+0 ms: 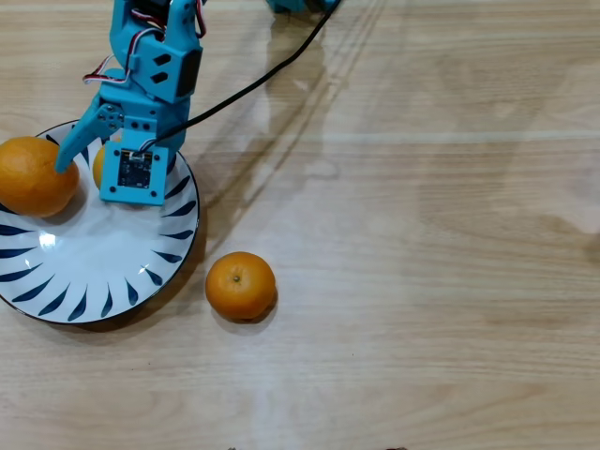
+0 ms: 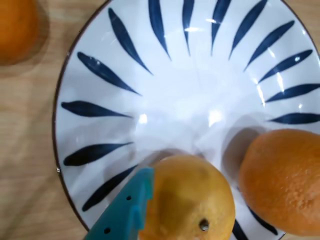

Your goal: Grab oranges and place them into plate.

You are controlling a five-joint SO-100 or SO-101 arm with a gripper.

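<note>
Oranges number three here, and two are already over the plate [image 1: 56,281]. The gripper [image 1: 82,155] hangs over the far part of the plate. A yellower orange [image 2: 187,200] sits right at the gripper, against its blue finger [image 2: 131,210], with the plate under it. I can only see one finger well, so I cannot tell if the gripper is squeezing this orange or has let it go. A bigger orange [image 1: 33,175] rests on the plate's rim just beside the gripper, on its left in the overhead view. The last orange [image 1: 241,286] lies on the wooden surface [image 1: 422,234], off the plate, just past its rim and well apart from the gripper. So I think most of the job is done. What is left looks like this: make sure the yellower orange is set down, then go get the last orange and bring it to the plate.
</note>
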